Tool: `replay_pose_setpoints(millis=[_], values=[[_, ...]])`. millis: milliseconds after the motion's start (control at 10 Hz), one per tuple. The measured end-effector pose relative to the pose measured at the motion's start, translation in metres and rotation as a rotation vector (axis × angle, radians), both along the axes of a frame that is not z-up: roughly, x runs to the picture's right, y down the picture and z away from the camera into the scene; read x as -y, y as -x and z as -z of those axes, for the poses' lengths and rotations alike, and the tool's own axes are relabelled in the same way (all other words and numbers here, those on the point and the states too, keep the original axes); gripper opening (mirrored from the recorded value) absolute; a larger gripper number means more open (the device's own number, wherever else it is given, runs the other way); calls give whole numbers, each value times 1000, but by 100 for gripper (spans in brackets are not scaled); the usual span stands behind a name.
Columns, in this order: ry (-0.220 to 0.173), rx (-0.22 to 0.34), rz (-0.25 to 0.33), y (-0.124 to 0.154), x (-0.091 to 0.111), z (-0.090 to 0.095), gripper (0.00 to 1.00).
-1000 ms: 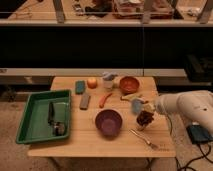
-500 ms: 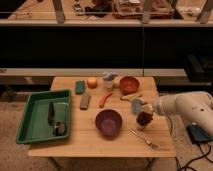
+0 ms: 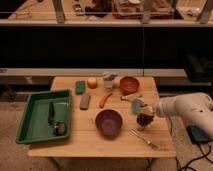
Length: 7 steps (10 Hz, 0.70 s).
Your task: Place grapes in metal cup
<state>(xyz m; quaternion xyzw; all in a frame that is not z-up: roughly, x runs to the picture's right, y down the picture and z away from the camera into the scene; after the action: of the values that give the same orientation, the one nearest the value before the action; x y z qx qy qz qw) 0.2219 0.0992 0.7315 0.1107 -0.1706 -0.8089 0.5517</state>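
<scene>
Gripper is clamped shut on the grapes, holding them just right of the purple bowl, well above the wooden table. Metal cup sits way back, between an orange and a red bowl.

We note a lab-like test space: wooden table staged with props, dark shelving behind, cables on floor.

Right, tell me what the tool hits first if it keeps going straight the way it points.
The tool, shut on the grapes at the table's right side, points left. The purple bowl looks first in line, though depth is unclear and it may pass above.
</scene>
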Motion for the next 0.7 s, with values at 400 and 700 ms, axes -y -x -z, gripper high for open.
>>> replay_pose_setpoints(millis=[400, 700], values=[[14, 41, 13, 7, -3, 1, 25], [5, 53, 32, 12, 3, 7, 52]])
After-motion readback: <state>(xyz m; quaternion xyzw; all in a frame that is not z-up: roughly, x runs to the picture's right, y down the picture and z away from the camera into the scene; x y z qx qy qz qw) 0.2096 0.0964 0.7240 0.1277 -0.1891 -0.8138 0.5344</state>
